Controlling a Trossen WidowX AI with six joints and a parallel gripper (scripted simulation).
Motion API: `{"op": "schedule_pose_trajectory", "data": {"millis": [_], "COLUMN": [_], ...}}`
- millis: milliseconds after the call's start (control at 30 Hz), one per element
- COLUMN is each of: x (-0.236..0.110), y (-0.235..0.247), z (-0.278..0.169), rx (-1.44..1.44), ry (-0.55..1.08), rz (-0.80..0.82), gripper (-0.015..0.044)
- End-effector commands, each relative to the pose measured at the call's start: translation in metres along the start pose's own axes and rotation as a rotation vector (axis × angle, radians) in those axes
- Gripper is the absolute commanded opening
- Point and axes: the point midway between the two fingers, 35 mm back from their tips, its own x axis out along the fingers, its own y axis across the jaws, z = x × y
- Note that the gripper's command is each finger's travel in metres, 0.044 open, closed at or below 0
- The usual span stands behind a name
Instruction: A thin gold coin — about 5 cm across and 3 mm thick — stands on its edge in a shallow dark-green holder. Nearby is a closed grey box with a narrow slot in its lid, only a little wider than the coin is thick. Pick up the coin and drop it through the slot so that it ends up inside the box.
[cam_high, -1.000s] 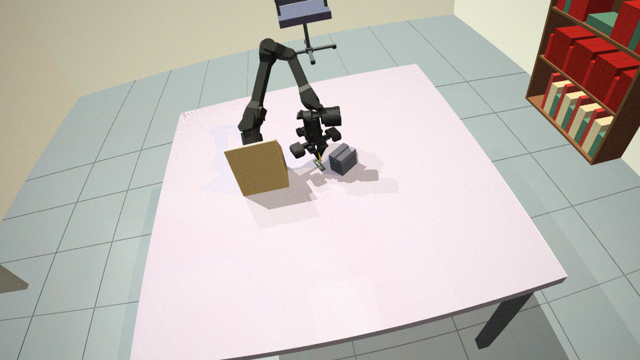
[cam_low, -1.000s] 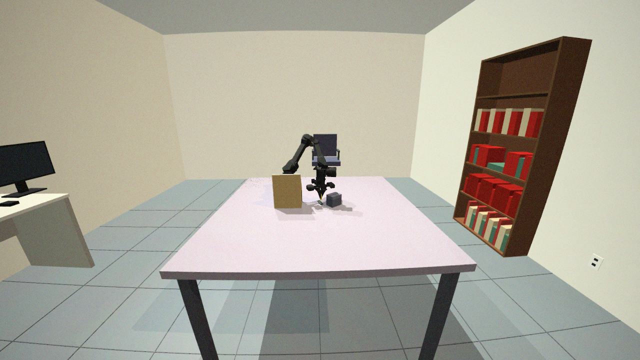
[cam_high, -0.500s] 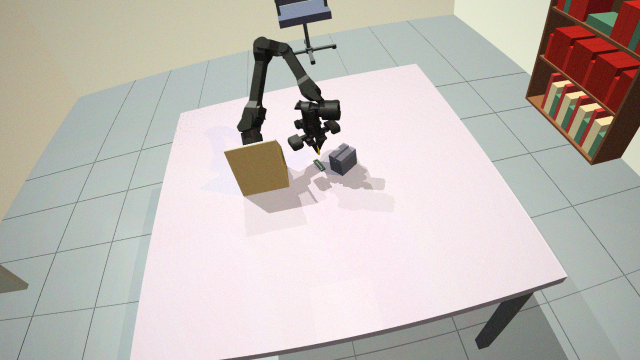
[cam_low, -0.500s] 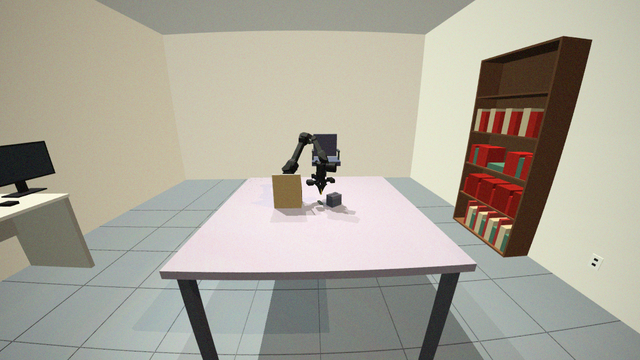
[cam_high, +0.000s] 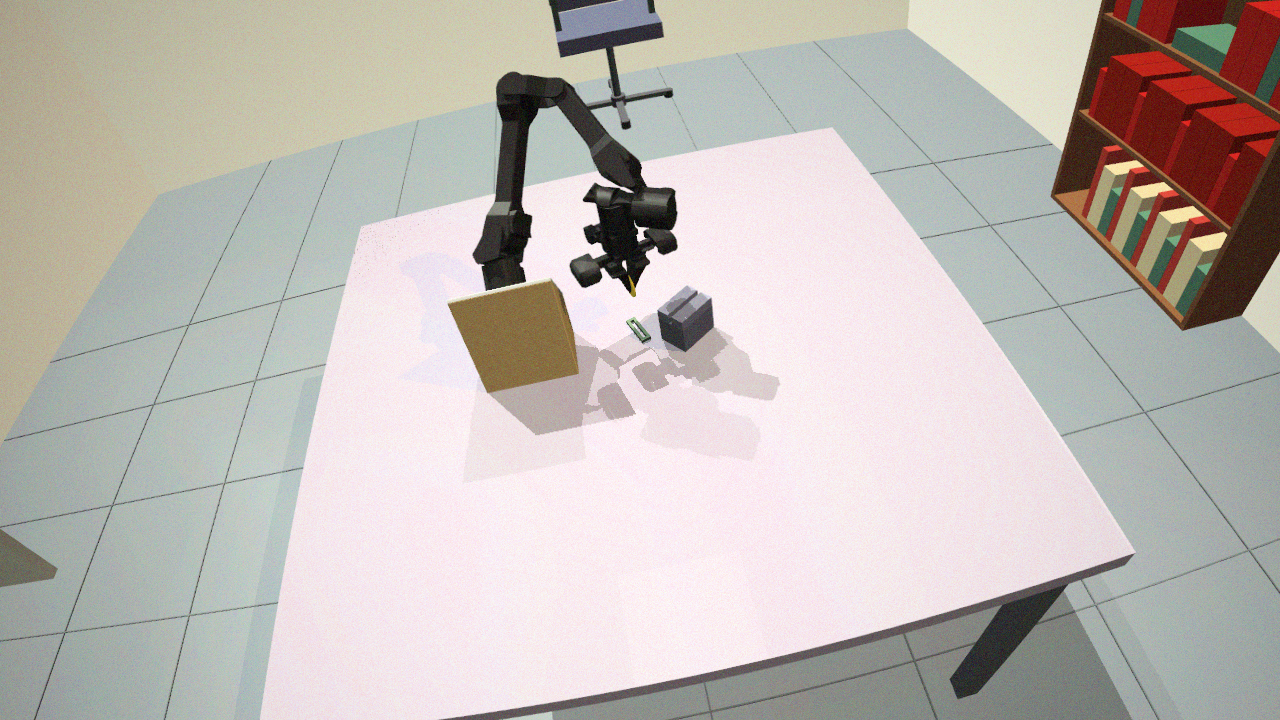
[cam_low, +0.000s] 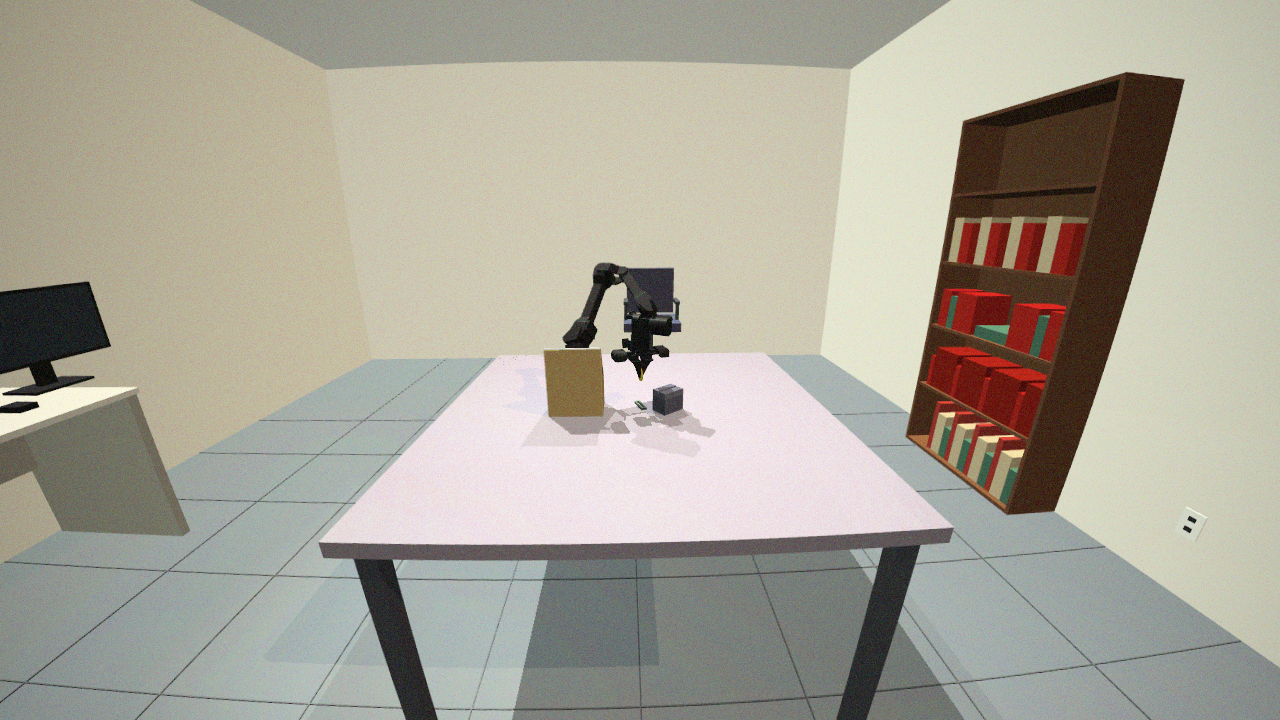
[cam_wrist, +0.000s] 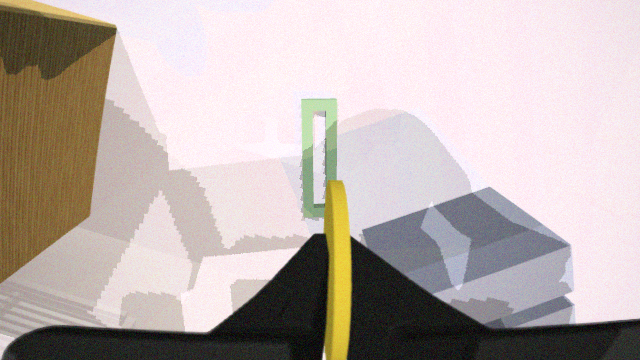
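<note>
The gold coin is upright on edge between my fingertips. My gripper is shut on it and holds it in the air above the table. The green holder lies on the table below the coin; its groove is empty. The grey box stands right of the holder. Its lid slot shows in the top view and runs at an angle to the coin in the wrist view.
A tall wood-coloured block stands on the table left of the holder, in front of the arm's base. A chair, a bookcase and a desk stand away from the table.
</note>
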Motion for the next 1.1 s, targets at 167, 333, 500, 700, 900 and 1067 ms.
{"op": "schedule_pose_trajectory", "data": {"millis": [167,333,500,700,900,1067], "x": [-0.0024,-0.0025,-0.0025,-0.0026,-0.0027,-0.0028], "y": [0.0004,0.0007,0.0010,0.0014,0.0018,0.0021], "z": [-0.0006,-0.0009,-0.0011,-0.0015,-0.0018,-0.0020], "rx": [0.260,0.433,0.606,0.813,1.021,1.188], "ry": [0.007,0.007,0.007,0.007,0.007,0.007], "rz": [0.002,0.001,0.001,0.000,0.000,-0.001], "gripper": [0.0000,0.0000,0.0000,0.0000,0.0000,0.0000]}}
